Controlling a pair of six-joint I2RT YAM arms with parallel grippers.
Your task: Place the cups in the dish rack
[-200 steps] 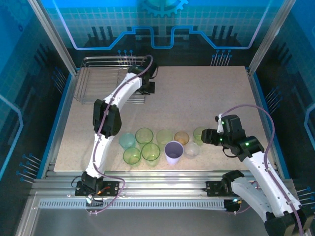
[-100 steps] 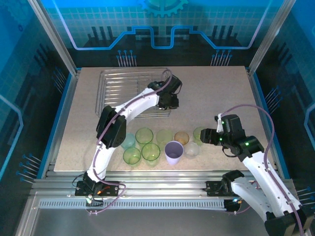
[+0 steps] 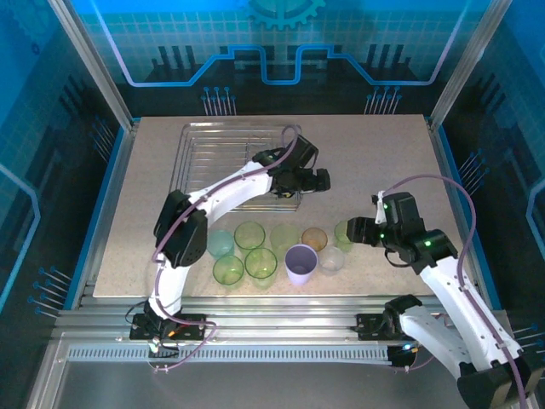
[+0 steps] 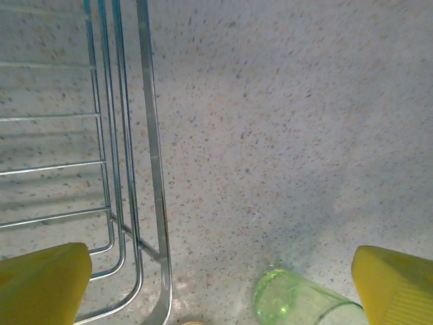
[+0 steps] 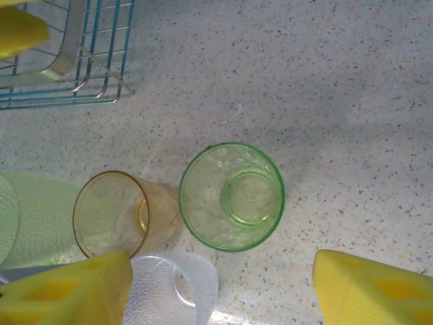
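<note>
We log, top view: rect. silvery wire dish rack [image 3: 194, 152], upper centre-left, flat on the speckled beige tabletop [image 3: 383, 153]. Small translucent plastic tumblers, nine by our count, all upright on the tabletop in a cluster at lower centre, outside the rack. Back row, L to R: teal tumbler [image 3: 220, 244], back-row green tumbler [image 3: 249, 235], pale yellow-green tumbler [image 3: 283, 237], amber tumbler [image 3: 314, 239], far-right green tumbler [image 3: 344, 232]. Front row, L to R: front-left green tumbler [image 3: 228, 271], front-middle green tumbler [image 3: 261, 264], lilac tumbler [image 3: 301, 262], clear tumbler [image 3: 331, 260]. Left gripper [image 3: 324, 181]: just right of the rack's lower-right corner, above bare tabletop; in its wrist view the yellow fingers [image 4: 40, 281] sit in both bottom corners, spread wide, gripping nothing. Right gripper [image 3: 353, 232]: at the cluster's right end, next to the far-right green tumbler. In its wrist view that tumbler sits mid-frame, ahead of the wide-set fingers and untouched by them, w/ the amber one just beside it on the left and the clear one at the bottom edge.
</note>
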